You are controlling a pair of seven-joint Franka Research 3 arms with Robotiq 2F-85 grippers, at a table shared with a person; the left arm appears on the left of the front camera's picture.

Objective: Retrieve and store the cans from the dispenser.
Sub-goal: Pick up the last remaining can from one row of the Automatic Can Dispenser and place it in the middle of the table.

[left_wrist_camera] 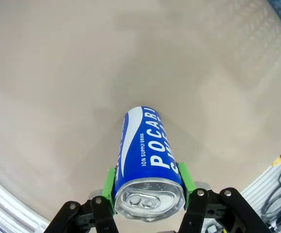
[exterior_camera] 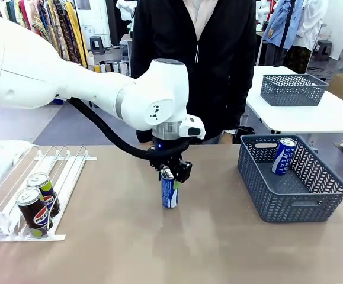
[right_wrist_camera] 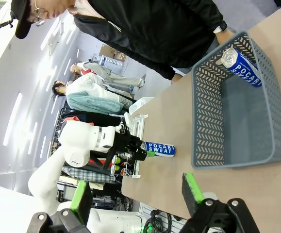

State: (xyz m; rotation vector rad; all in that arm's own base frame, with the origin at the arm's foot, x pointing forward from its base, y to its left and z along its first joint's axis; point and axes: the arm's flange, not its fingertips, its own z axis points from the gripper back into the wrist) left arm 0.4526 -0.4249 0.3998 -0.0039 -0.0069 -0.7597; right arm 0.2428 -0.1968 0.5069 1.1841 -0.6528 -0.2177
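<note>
Two green pads of the left gripper (exterior_camera: 171,172) are clamped on the upper part of a blue can (exterior_camera: 170,194), one on each side just under its silver top. The can hangs in line with the fingers, long axis upright. Its base is at the tabletop or just off it; I cannot tell which. It stands near the middle of the table (exterior_camera: 112,242), in front of the person.

From this can the grey mesh basket (exterior_camera: 301,208) lies to the robot's right, well apart, so storing it looks to call for a sideways carry over the near rim. The right gripper (right_wrist_camera: 136,191) has its fingers spread with nothing between them, and it seems the nearer of the two to the basket.

A second blue can (exterior_camera: 284,155) already leans inside the basket against the far wall. On the left, the dispenser (exterior_camera: 70,161) has two black cans (exterior_camera: 36,208) at its low end, one behind the other.

The held can reads "POCARI" and "ION SUPPLY DRINK" in white; the right wrist view gives "POCARI SWEAT" on both blue cans. The black cans show a red-white-blue round logo, with lettering too small to read
</note>
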